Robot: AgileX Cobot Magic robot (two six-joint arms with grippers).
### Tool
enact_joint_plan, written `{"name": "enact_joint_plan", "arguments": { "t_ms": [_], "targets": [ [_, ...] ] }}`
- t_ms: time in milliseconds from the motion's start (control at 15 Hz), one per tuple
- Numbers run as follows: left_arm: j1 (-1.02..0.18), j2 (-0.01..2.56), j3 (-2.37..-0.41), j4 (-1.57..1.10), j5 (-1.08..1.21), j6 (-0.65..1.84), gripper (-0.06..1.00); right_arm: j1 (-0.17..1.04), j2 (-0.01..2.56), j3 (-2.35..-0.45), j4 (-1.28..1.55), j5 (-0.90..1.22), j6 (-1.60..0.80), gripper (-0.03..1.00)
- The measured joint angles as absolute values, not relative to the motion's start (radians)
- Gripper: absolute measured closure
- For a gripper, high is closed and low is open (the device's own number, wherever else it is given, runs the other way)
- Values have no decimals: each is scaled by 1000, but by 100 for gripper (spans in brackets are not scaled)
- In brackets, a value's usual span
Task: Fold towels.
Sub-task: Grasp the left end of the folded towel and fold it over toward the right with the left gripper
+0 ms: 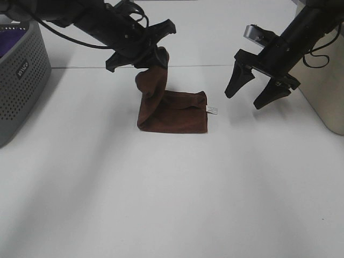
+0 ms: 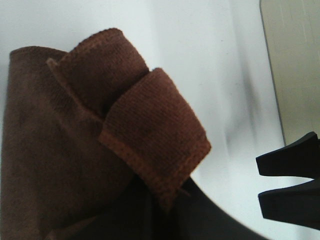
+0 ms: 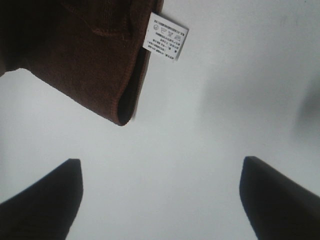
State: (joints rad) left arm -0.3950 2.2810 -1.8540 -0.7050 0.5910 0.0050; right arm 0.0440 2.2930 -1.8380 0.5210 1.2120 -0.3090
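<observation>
**A:** How do the left jaws stand?

**B:** They are clamped on a bunched corner of the brown towel (image 1: 177,115), up above the table (image 1: 172,215). The left wrist view shows a rolled fold of the cloth close in front of the camera.

**A:** And the right jaws?

**B:** They are apart, with the tips pointing down. They hang over the table just to the right of the towel and do not touch it.

**A:** Where is the towel?

**B:** It is in the middle of the table, toward the back. Its right part lies flat and folded, and a white tag (image 1: 212,110) sticks out of the right edge. Its left part rises in a twisted column to the left jaws.

**A:** What else is around?

**B:** A grey holed basket (image 1: 27,91) sits at the left edge, well apart from the towel, with a purple thing (image 1: 9,40) inside. A beige bin (image 1: 329,107) stands at the right edge, beside the right arm (image 1: 309,29).
</observation>
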Motion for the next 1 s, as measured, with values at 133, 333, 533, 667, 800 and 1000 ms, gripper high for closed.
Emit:
{"name": "enact_joint_plan", "arguments": {
  "t_ms": [133,333,533,667,800,1000],
  "targets": [
    [-438,2313,-1854,-732,550,5,92,44,2293,-1838,521,1212,-307,15],
    [-474,2351,-1854,-768,506,0,87,44,2293,-1838,521,1212,-307,15],
    [-484,2361,-1854,-809,461,0,64,44,2293,-1838,522,1212,-305,15],
    [-484,2361,-1854,-849,442,0,48,44,2293,-1838,527,1212,-295,15],
    [-484,2361,-1854,-905,441,5,38,44,2293,-1838,540,1212,-292,15],
    [-470,2358,-1854,-900,453,6,36,44,2293,-1838,642,1212,-305,15]
  ]
}}
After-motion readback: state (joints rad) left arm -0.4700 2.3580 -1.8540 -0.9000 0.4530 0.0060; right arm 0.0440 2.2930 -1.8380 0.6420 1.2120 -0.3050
